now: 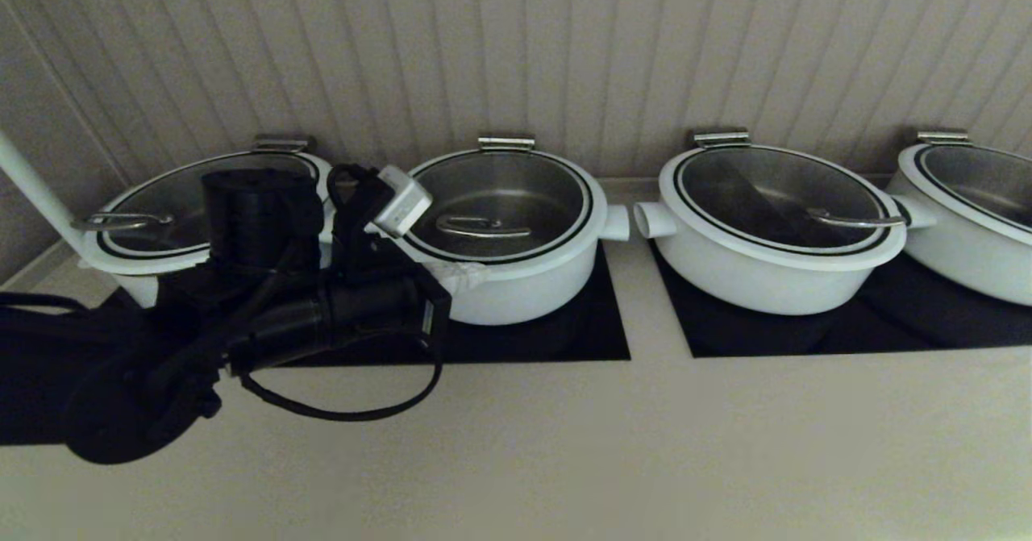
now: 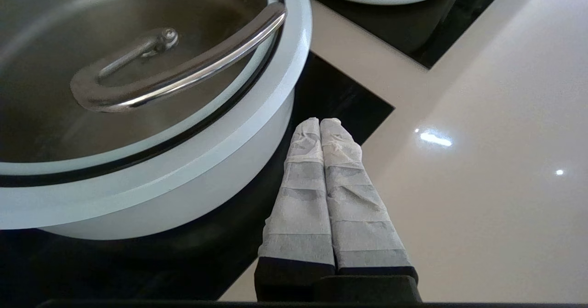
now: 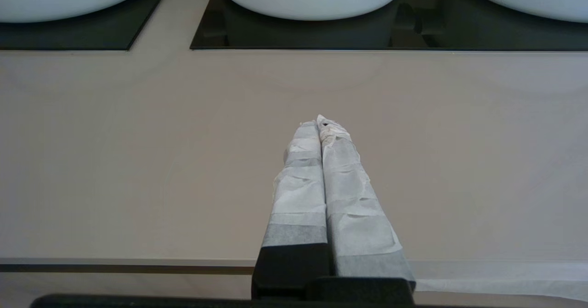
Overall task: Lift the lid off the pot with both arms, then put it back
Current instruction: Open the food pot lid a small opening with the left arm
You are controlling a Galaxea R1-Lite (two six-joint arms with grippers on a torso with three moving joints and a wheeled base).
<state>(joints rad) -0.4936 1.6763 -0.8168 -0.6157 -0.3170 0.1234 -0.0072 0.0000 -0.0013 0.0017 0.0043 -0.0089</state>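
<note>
The pot (image 1: 532,283) is white with a stub handle and stands second from the left on a black hob. Its glass lid (image 1: 500,194) sits closed on it, with the steel hook handle (image 1: 476,226) at its centre. My left arm reaches in from the left. Its gripper (image 1: 466,276) is shut and empty, low beside the pot's front-left wall. In the left wrist view the taped gripper (image 2: 320,120) hangs over the hob next to the pot (image 2: 183,193), below the lid handle (image 2: 183,74). My right gripper (image 3: 321,122) is shut and empty over the beige counter, out of the head view.
Wider white lidded pots stand at the far left (image 1: 121,263), at the right (image 1: 766,267) and at the far right (image 1: 967,251). Black hob panels (image 1: 564,339) lie under them. The beige counter (image 1: 564,444) runs in front, with a panelled wall behind.
</note>
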